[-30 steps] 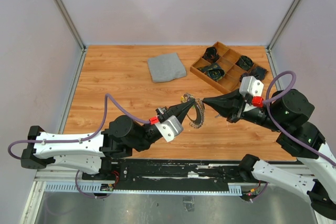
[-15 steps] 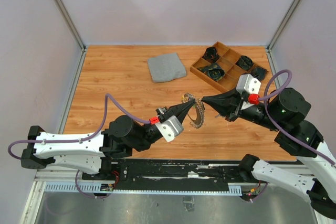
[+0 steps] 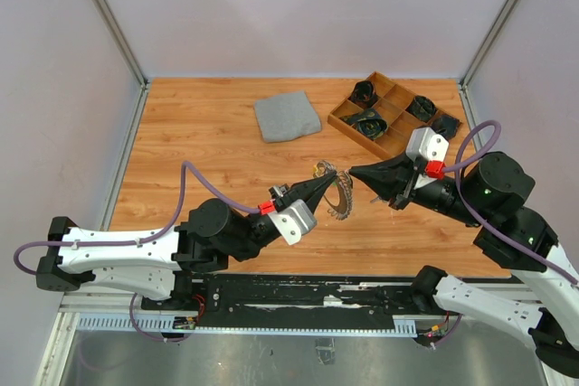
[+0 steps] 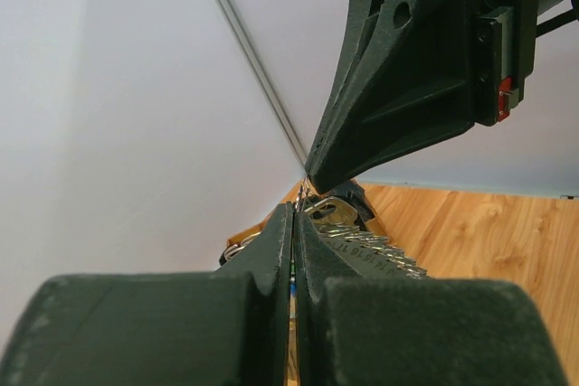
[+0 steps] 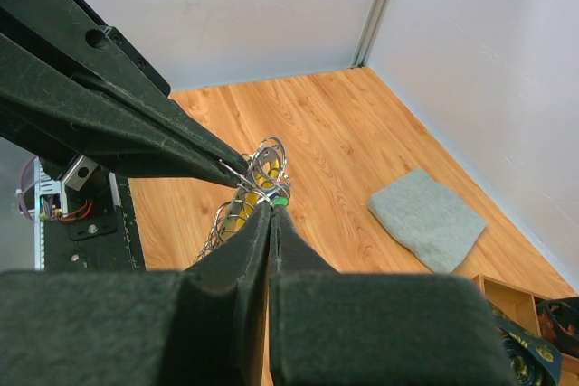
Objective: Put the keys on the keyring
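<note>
The keyring (image 3: 339, 196), a jagged silvery loop hung with small rings and tags, hangs above the wooden floor between both arms. My left gripper (image 3: 327, 175) is shut on its wire from the left. In the left wrist view the shut tips (image 4: 294, 209) sit beside the keyring (image 4: 373, 247). My right gripper (image 3: 353, 172) meets it from the right, shut. In the right wrist view its tips (image 5: 271, 206) are shut at the keyring's wire, with a green piece behind them. A yellow key head (image 5: 239, 211) shows among the loops.
A folded grey cloth (image 3: 287, 117) lies at the back centre. To its right stands a wooden compartment tray (image 3: 357, 136) holding dark items. Pale walls with metal corner posts close in the floor on three sides.
My right wrist has shifted slightly left and back. The keyring has swung a little between the tips. Both grippers stay shut and the left arm holds still.
</note>
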Controlling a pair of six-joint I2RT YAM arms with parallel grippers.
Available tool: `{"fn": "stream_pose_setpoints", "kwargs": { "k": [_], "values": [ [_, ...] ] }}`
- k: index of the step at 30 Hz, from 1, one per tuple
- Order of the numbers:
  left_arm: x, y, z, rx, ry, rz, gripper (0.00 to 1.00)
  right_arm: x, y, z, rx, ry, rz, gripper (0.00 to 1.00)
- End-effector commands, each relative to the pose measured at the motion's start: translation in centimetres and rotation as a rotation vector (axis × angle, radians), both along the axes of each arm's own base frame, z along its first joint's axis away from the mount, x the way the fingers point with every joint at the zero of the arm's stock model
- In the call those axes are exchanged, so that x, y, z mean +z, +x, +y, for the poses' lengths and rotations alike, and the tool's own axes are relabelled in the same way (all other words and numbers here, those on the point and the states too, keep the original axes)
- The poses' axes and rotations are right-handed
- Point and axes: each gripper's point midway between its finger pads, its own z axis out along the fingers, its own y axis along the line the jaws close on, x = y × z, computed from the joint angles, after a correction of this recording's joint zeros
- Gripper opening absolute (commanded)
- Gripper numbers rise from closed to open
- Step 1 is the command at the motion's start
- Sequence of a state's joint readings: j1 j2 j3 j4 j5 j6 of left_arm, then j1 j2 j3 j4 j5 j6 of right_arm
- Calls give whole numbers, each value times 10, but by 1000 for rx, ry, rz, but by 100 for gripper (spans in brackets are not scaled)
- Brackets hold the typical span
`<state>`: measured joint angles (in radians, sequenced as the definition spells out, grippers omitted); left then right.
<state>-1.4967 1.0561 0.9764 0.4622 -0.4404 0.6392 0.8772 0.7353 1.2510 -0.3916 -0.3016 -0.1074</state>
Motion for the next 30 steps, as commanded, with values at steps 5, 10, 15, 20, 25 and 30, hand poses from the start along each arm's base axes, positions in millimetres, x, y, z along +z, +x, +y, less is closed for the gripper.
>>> {"fn": "stream_pose_setpoints", "kwargs": {
  "k": [5, 10, 15, 20, 25, 30],
  "values": [
    [32, -4, 8, -4, -105, -4, 0, -11, 2, -3, -29, -25, 27, 1],
    [34, -3, 10, 3, -115, -4, 1, -13, 2, -3, -32, -28, 31, 1],
    [35, -2, 12, 11, -124, -3, 0, -17, 2, -2, -26, -32, 34, 1],
    [34, -2, 13, 14, -126, -3, 0, -15, -1, -3, -12, -14, 7, 1],
    [32, -1, 12, 18, -120, -4, 0, -6, -8, -4, 15, 30, -33, 1],
    [32, -2, 12, 8, -117, -3, 1, 3, -16, -7, 39, 66, -78, 1]
  ]
}}
